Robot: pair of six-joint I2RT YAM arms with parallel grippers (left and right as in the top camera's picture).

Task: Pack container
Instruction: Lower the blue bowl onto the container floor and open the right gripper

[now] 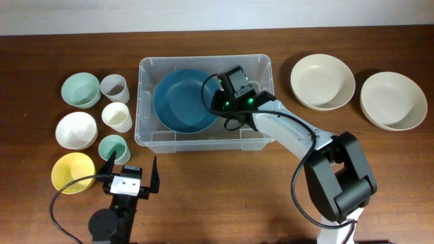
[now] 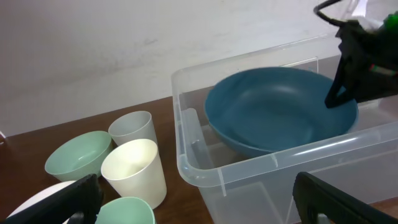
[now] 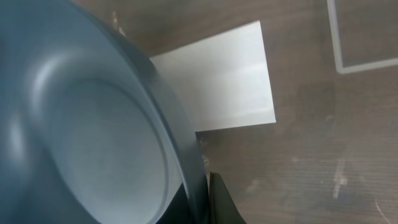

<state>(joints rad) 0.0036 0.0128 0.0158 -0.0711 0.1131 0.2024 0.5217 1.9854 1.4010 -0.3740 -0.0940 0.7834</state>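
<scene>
Right, a dark brown wooden table (image 1: 203,193) fills the view, grain running side to side, and a pale wall (image 1: 203,13) rises beyond its far edge. Nearest us, the left gripper (image 1: 133,161) hangs over the near-left part of the table, jaws spread wide, nothing between them. Mid-table stands the container (image 1: 196,141), clear plastic, with a blue bowl (image 1: 180,102) in its left half. The right gripper (image 1: 218,102) is down inside, jaws pressed together on that bowl's right rim.

Hard to read: the right wrist view is crowded by the bowl. Only a sliver of dark finger (image 3: 219,202) shows at the bottom, and the white label (image 3: 211,81) on the container's base is partly covered. Whether the bowl rests on the base or hangs above it, I cannot tell.

The count, near to far. Six bowls: yellow bowl (image 1: 72,171), white bowl (image 1: 75,129) and mint bowl (image 1: 80,89) on the left, the blue one inside, and two cream bowls (image 1: 322,81) on the right. Three cups between the left bowls and the container: teal cup (image 1: 113,148), cream cup (image 1: 116,116), grey cup (image 1: 114,87). One container, two grippers.
</scene>
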